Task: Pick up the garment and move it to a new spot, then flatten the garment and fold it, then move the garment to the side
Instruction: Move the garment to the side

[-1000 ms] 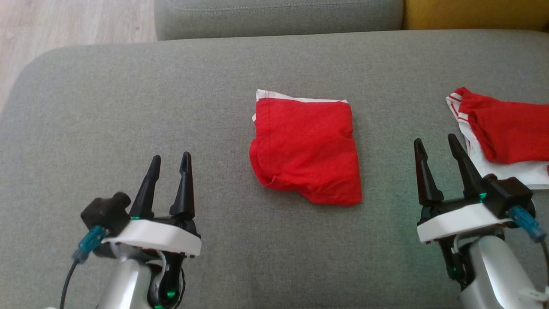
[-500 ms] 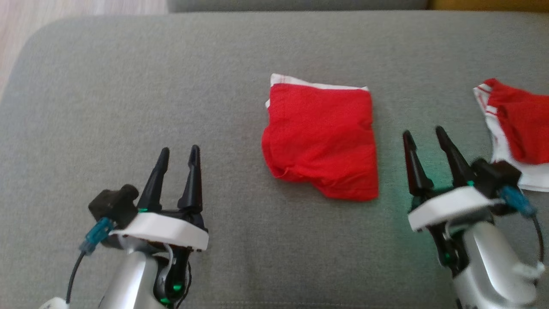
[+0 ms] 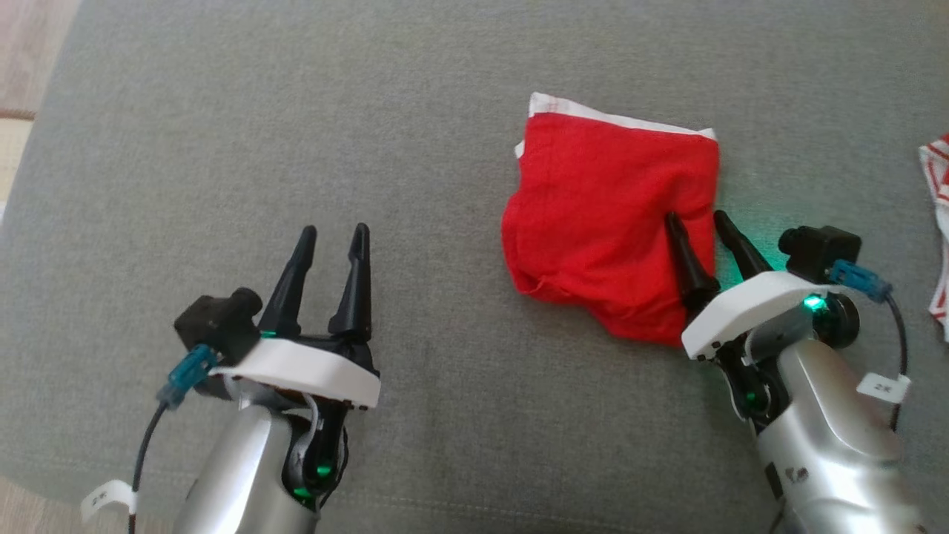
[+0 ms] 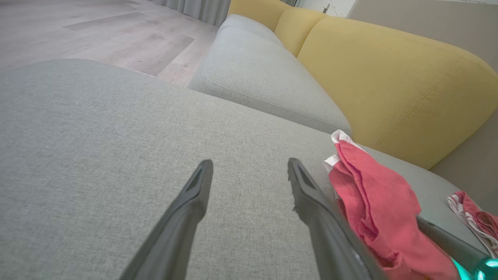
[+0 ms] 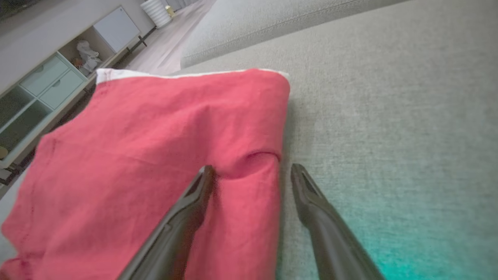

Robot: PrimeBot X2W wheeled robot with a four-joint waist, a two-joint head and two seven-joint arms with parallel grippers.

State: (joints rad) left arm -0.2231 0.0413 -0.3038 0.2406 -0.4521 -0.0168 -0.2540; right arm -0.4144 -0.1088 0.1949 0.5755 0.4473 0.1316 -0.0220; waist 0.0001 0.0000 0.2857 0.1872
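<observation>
We see soft, even daylight over the grey seat [image 3: 296, 148], where shadows stay faint, the clearest a thin one along the right edge of the red garment [image 3: 608, 215]. A green lamp [image 3: 813, 302] on the right claw [image 3: 695, 216] throws a teal glow on the fabric just beside it, and in the right wrist view that tint washes the near right corner. Both wrist views bend toward their edges, curving the yellow backrest [image 4: 389, 77], and the right wrist view is blurred, its fingers [image 5: 183, 217] softest.
</observation>
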